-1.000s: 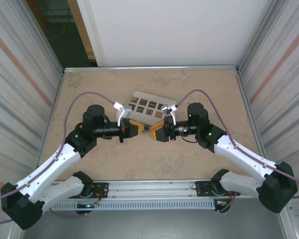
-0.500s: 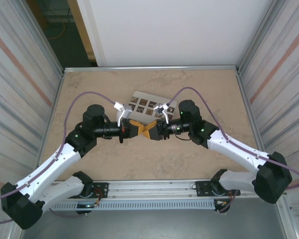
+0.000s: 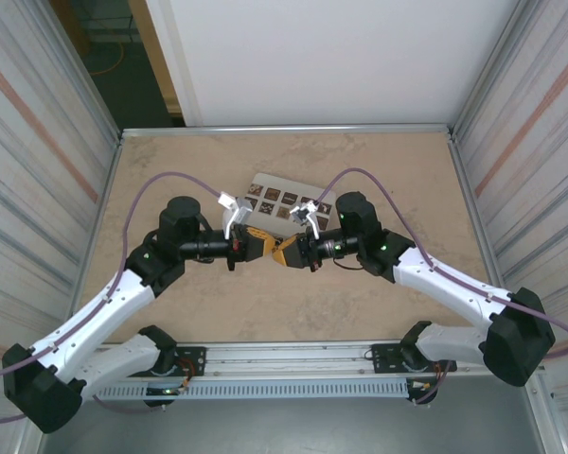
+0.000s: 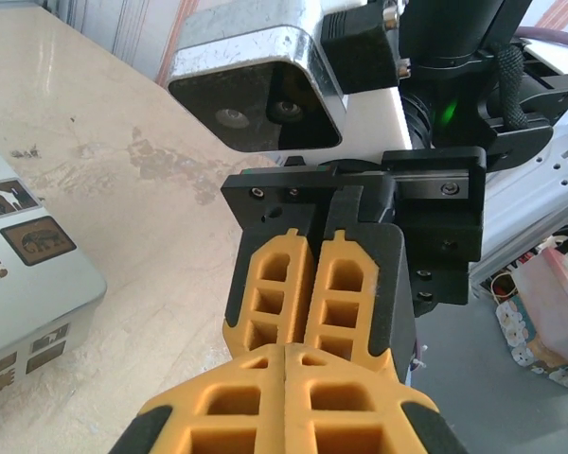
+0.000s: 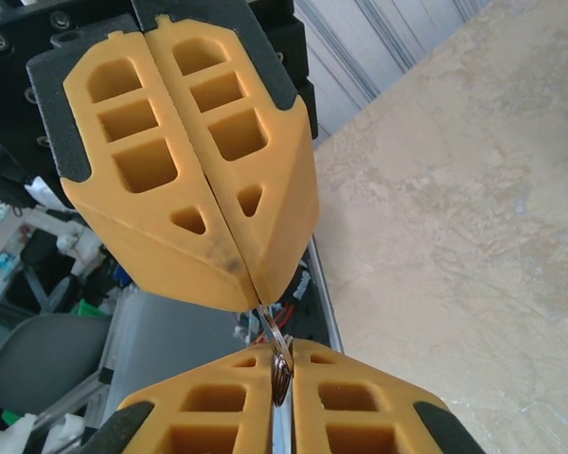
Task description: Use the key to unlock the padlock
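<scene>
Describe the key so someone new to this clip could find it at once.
Over the beige table, the left claw and right claw meet tip to tip. Pinched between them is the key, a thin dark metal sliver with a small ring, unlike the chunky yellow fingers around it.

The table [image 3: 388,170] is a pale beige slab with a marble pattern and a thin metal rim, with ribbed wall panels [image 3: 38,189] to its left and right. A white box [image 3: 282,203] lies flat on it, a little beyond the middle, and its top carries two rows of brown square tiles. Along the near edge a metal rail [image 3: 293,352] runs across the table's width.
</scene>
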